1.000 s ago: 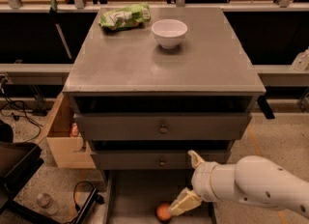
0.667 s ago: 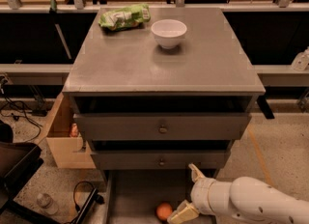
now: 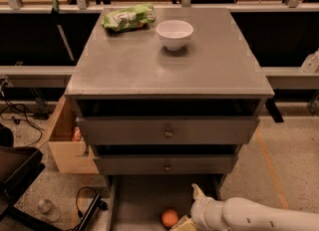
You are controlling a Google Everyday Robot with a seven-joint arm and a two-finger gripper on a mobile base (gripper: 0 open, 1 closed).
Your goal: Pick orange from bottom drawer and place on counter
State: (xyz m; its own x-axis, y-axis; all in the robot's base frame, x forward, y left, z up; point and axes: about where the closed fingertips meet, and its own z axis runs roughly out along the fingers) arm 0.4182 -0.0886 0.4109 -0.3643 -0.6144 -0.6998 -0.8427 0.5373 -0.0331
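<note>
The orange (image 3: 169, 218) lies on the flat floor of the open bottom drawer (image 3: 137, 200), near the lower edge of the view. My gripper (image 3: 190, 208) is down in the drawer just right of the orange. It is open, with one fingertip (image 3: 197, 190) pointing up and the other (image 3: 182, 223) low beside the fruit, and it holds nothing. The white arm (image 3: 254, 216) reaches in from the lower right. The grey counter (image 3: 169, 73) tops the cabinet above.
A white bowl (image 3: 174, 34) and a green bag (image 3: 128, 17) sit at the back of the counter. Two knobbed drawers (image 3: 168, 132) are slightly open above the bottom one. A cardboard box (image 3: 64, 148), a black chair (image 3: 15, 175) and cables are on the floor at left.
The arm has sunk lower and the gripper has dropped deeper into the bottom drawer beside the orange. The orange has stayed in place.
</note>
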